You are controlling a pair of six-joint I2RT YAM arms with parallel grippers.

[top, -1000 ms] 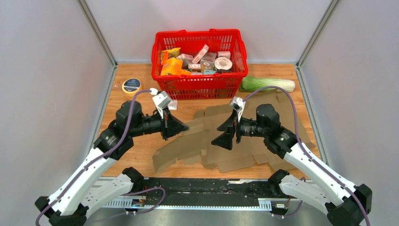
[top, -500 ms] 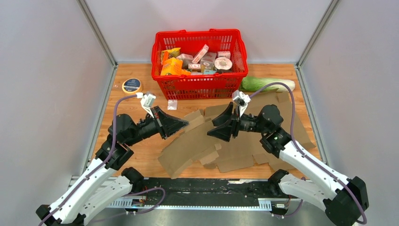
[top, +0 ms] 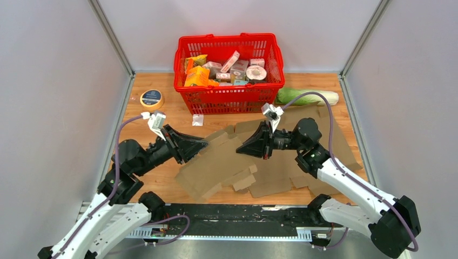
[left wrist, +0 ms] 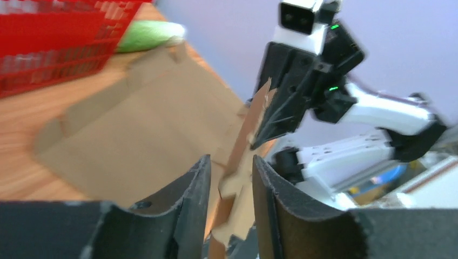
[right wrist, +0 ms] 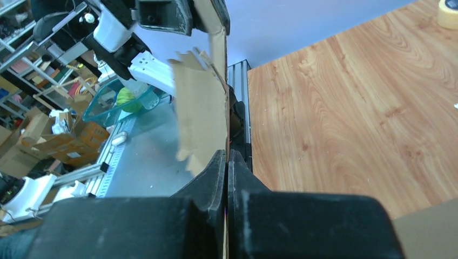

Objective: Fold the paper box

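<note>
Since 1 second ago your left gripper (top: 201, 144) rose a little. Its jaws are part open around a flap, contact blurred. Right gripper (top: 241, 149) clamps tight on the paper box (top: 216, 164) edge, box lying near side of the basket, partly hidden by both grippers.

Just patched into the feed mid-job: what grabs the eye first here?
The flattened paper box sprawls centre-stage, one edge pinched in the right gripper, while the left gripper has its fingers parted around another edge. Behind it, a red basket packed with groceries sits at the far edge of the table.
</note>
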